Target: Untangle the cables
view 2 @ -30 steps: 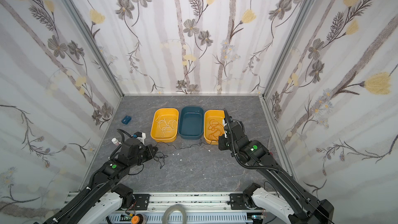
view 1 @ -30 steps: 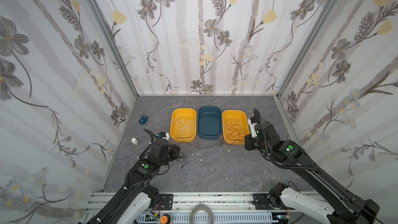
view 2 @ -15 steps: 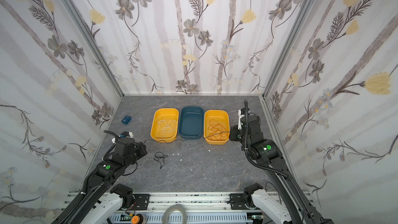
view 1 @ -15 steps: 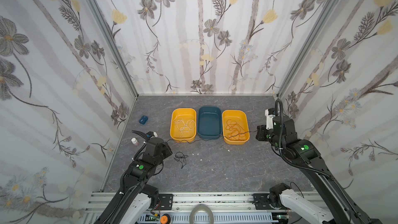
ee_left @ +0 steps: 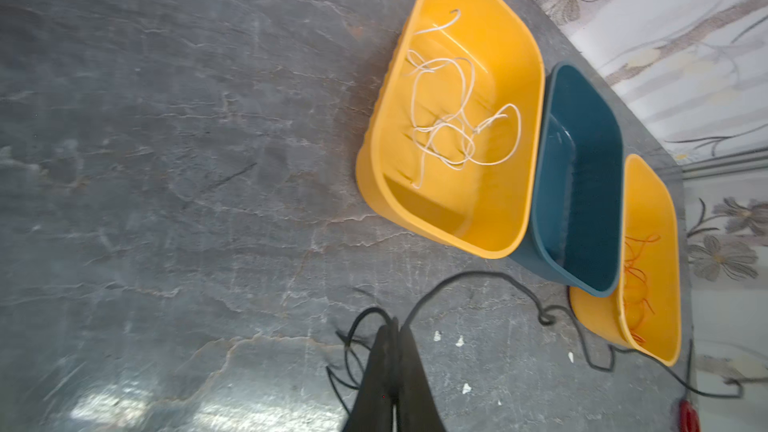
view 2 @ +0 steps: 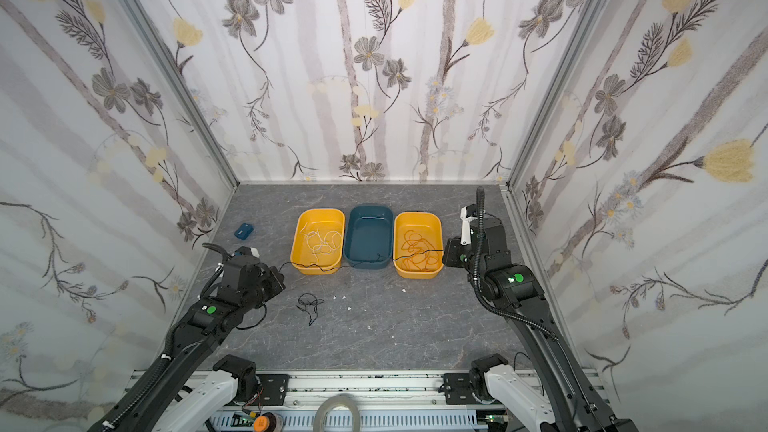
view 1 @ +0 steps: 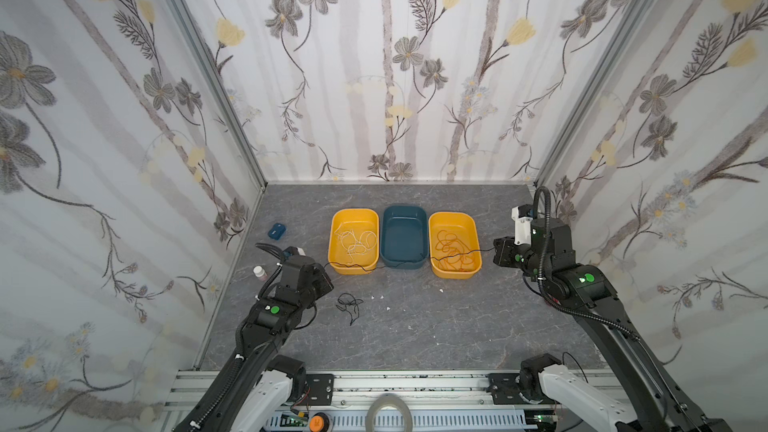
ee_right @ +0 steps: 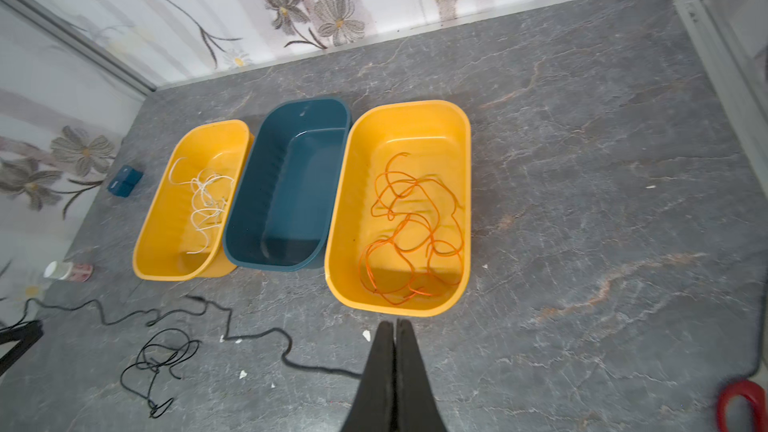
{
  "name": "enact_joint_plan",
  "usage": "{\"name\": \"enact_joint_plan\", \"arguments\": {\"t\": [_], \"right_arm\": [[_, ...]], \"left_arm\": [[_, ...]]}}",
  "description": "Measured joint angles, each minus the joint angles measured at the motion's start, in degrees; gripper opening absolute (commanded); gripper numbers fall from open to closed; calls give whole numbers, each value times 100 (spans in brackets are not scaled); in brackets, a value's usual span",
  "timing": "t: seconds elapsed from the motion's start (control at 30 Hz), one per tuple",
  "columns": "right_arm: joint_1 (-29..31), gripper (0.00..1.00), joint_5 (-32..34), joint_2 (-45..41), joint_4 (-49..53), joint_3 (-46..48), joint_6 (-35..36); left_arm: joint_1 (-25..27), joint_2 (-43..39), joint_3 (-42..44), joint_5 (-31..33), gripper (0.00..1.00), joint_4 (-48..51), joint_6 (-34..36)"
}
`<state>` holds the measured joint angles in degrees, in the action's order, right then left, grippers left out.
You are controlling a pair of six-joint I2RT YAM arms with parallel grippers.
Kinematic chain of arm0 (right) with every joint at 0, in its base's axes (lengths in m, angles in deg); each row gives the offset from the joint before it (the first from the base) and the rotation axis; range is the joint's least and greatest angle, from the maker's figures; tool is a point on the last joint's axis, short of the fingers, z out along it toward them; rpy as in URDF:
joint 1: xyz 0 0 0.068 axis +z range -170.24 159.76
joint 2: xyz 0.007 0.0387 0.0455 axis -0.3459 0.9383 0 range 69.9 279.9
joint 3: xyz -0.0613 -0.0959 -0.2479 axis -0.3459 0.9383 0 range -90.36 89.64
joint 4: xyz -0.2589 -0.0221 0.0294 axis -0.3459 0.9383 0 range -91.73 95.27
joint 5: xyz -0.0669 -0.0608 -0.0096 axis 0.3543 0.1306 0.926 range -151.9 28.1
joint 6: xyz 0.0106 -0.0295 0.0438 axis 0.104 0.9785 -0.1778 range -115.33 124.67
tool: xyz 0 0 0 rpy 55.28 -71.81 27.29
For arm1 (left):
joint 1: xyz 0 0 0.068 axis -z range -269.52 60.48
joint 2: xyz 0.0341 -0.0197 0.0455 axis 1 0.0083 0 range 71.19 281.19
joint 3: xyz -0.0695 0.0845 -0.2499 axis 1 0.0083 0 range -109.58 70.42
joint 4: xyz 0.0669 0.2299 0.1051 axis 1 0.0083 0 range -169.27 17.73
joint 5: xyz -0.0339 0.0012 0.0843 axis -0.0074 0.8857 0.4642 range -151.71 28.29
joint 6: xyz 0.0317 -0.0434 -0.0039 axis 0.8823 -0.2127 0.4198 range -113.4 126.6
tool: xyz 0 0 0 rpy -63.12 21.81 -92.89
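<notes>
The left gripper (ee_left: 394,328) is fully closed and pinches an end of a thin black cable (ee_left: 473,273). The right gripper (ee_right: 394,324) is closed in the same way on the opposite end. In both top views this cable hangs between the 2 grippers, across the front parts of the 3 bins, with some waves and a small loop in it. A loose black cable (view 1: 349,306) lies in a heap on the table (view 1: 457,326), apart from the held cable. The white cable (view 1: 357,241) is in the left yellow bin (view 1: 353,218) and the orange cable (view 1: 453,249) is in the right yellow bin (view 1: 453,222). The blue bin (view 1: 405,230) between them is empty.

The step, I judge, is to carry the held cable into the blue bin. To do it well, both grippers should keep their pinch and rise together, so that the slack clears the bin rims and does not hook the orange cable. Then the 2 ends should come nearer over the blue bin and be released low, the left before the right.
</notes>
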<state>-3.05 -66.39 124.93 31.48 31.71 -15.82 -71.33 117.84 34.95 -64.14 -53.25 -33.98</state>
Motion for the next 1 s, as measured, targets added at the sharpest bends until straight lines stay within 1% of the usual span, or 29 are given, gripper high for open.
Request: {"name": "enact_joint_plan", "arguments": {"t": [0.17, 0.3, 0.37, 0.53, 0.67, 0.83, 0.93, 1.0], "right_arm": [[11, 0, -535, 595, -479, -166, -52], [33, 0, -713, 1121, -872, -446, -70], [39, 0, -723, 1397, -1043, -616, -92], [74, 0, -730, 2076, -1335, -1075, -48], [81, 0, -728, 2511, -1541, -1403, 4], [181, 0, -855, 3067, -1727, -1849, 2], [315, 0, -951, 3342, -1803, -2022, 2], [413, 0, -1021, 3519, -1858, -2111, 2]], "left_arm": [[520, 1038, -774, -404, 0, -461, 212], [957, 2184, -1530, -531, 0, -844, 385], [1080, 2771, -1888, -612, 0, -1034, 457], [1143, 4155, -2811, -820, 0, -1333, 564], [1294, 5246, -3792, -1078, 0, -1419, 680], [1325, 6282, -4645, -1224, 0, -1292, 737], [1320, 6616, -4983, -1233, 20, -1027, 767], [1320, 6658, -5077, -1220, 41, -901, 868]]}}
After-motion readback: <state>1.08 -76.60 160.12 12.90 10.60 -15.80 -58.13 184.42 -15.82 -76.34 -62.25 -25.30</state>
